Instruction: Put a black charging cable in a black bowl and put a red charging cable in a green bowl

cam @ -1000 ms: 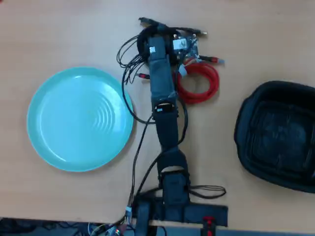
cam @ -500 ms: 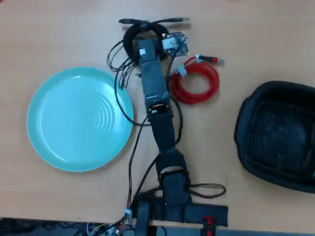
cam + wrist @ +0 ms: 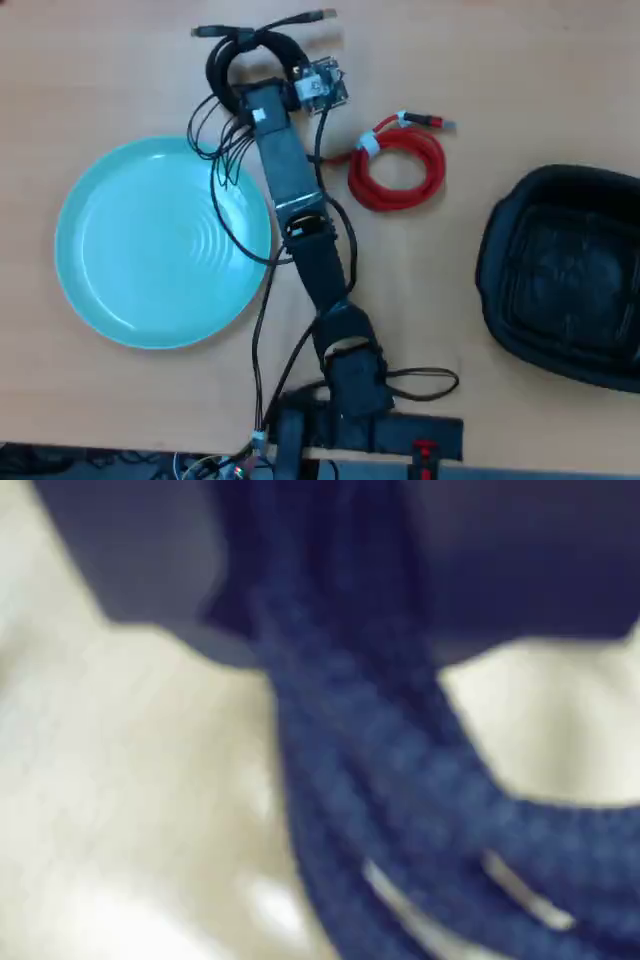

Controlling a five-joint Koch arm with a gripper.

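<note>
The black charging cable (image 3: 216, 70) lies coiled at the far end of the table in the overhead view, its two plug ends pointing left and right. My gripper (image 3: 256, 82) is down on the coil. In the wrist view, blurred braided strands of the black cable (image 3: 390, 790) run up between the dark jaws of the gripper (image 3: 330, 595), which are closed around them. The red charging cable (image 3: 432, 165) lies coiled just right of the arm. The green bowl (image 3: 140, 250) is at the left and holds nothing. The black bowl (image 3: 570, 280) is at the right edge and holds nothing.
The arm's base (image 3: 350, 430) is clamped at the near table edge. Thin loose robot wires (image 3: 225, 160) hang over the green bowl's right rim. A small circuit board (image 3: 320, 85) sits on the wrist. The wooden table (image 3: 480, 70) is bare at the far right.
</note>
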